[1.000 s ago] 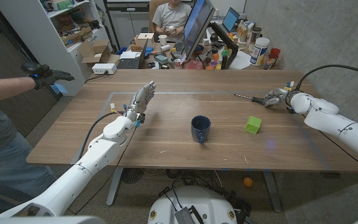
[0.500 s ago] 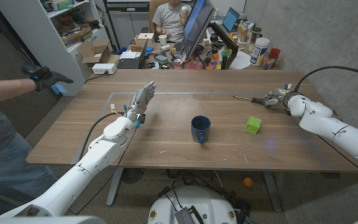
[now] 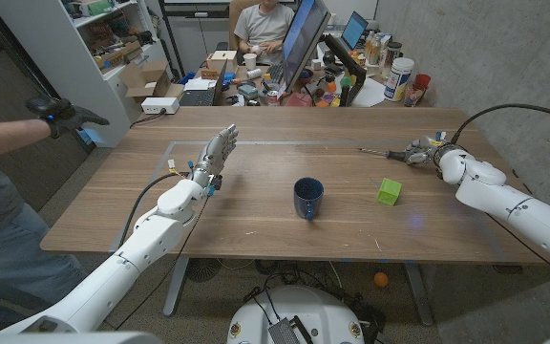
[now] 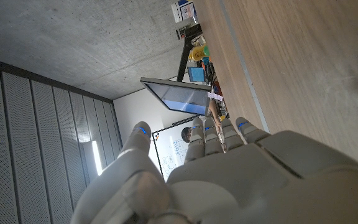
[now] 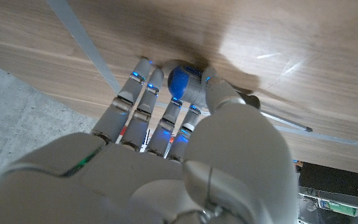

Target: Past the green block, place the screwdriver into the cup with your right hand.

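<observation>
- The dark blue ceramic cup [image 3: 307,197] stands upright near the middle of the brown wooden table [image 3: 256,234], closer to the near edge than the far one.
- The small bright green block [image 3: 388,191] sits on the table to the right of the cup, well apart from it, between the cup and the right edge.
- The left hand [image 3: 216,156] is held about level over the left half of the table, its fingers [image 4: 140,134] straight, slightly apart and holding nothing.
- The right hand [image 3: 428,149] is beyond the green block, near the table's far right corner; its fingers [image 5: 143,99] are clamped around the blue handle of the screwdriver [image 3: 390,150].
- The screwdriver's thin metal shaft points from the hand toward the table's middle, close over the table top; whether it touches the wood cannot be told.
- Past the far edge, a person [image 3: 264,21] sits at a cluttered desk [image 3: 337,81] with monitors.
</observation>
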Controlling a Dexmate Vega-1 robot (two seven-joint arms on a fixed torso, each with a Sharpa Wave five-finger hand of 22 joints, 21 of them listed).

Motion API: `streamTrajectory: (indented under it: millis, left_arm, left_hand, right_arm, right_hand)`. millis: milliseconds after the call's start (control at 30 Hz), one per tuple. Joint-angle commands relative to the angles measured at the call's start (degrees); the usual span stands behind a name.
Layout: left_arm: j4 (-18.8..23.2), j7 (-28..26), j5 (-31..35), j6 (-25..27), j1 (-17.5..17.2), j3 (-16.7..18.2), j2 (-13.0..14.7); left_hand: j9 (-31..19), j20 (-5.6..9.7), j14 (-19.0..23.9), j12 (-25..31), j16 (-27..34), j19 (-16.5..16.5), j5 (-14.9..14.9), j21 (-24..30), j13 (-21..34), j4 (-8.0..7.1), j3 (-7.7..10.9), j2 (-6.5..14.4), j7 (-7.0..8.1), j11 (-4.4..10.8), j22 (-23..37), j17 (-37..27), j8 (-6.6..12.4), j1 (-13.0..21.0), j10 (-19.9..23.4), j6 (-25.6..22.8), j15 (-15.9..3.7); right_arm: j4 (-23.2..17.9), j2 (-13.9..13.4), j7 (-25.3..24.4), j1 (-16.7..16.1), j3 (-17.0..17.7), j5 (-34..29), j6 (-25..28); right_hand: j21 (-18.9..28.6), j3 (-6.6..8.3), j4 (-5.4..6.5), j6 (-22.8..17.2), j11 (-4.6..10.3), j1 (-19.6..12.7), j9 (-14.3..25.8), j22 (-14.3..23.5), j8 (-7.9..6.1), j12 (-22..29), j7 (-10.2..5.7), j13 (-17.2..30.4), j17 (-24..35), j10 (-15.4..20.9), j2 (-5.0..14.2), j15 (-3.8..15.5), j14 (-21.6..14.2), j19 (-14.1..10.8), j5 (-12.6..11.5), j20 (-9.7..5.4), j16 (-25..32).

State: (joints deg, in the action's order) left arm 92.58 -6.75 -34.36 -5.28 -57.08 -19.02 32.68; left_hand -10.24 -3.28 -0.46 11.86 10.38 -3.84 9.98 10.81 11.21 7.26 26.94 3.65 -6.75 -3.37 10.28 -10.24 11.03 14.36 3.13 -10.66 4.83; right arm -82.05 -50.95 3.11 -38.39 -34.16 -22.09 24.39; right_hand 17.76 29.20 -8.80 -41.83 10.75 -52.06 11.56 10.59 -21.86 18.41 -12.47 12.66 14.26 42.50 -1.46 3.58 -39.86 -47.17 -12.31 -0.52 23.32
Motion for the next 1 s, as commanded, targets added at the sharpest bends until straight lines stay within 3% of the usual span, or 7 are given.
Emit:
streamTrajectory:
  millis: [33,567,1000]
  left_arm:
    - [-0.54,1.02,-0.21,-0.08,0.4,-0.16,0.01]
    - [-2.25,2.8,-0.63,-0.75,1.43,-0.52,-0.32]
    - [-3.69,4.5,-1.07,-1.36,2.18,-0.75,-0.45]
  left_hand:
    - [-0.33,-0.45,0.18,0.24,0.4,-0.14,0.0,0.4,0.08,-0.04,-0.4,0.82,-0.06,0.46,0.06,-0.16,-0.01,0.05,0.25,-0.41,0.13]
    - [-0.33,-0.46,0.13,0.24,0.38,-0.17,0.01,0.45,0.09,-0.02,-0.43,0.89,-0.03,0.37,0.07,-0.15,-0.04,0.06,0.26,-0.41,0.14]
    - [-0.33,-0.49,0.14,0.26,0.38,-0.22,0.01,0.47,0.09,-0.01,-0.46,0.92,-0.04,0.48,0.07,-0.16,-0.05,0.06,0.32,-0.43,0.18]
  right_arm:
    - [-4.17,-1.39,-2.62,-2.65,1.97,0.45,1.91]
    - [-9.31,-2.54,-5.3,-5.59,4.6,1.47,4.44]
    - [-17.12,-4.34,-9.77,-12.05,9.21,4.27,7.8]
  right_hand:
    - [0.18,-0.43,0.05,-5.34,0.89,-0.04,0.24,0.04,-0.28,0.14,0.63,0.1,0.42,1.25,0.83,1.97,-0.91,-0.36,0.22,-0.43,0.44]
    - [0.28,-0.84,0.32,-5.9,0.71,-0.15,0.23,0.07,-0.38,-0.22,0.51,0.03,0.49,2.02,1.31,2.23,-1.58,-0.67,0.4,-0.6,0.41]
    - [0.24,-1.15,0.47,-6.08,1.02,0.01,0.22,0.08,-0.39,-0.54,0.54,0.01,0.46,2.16,1.37,2.18,-1.49,-0.61,0.5,-0.57,0.13]
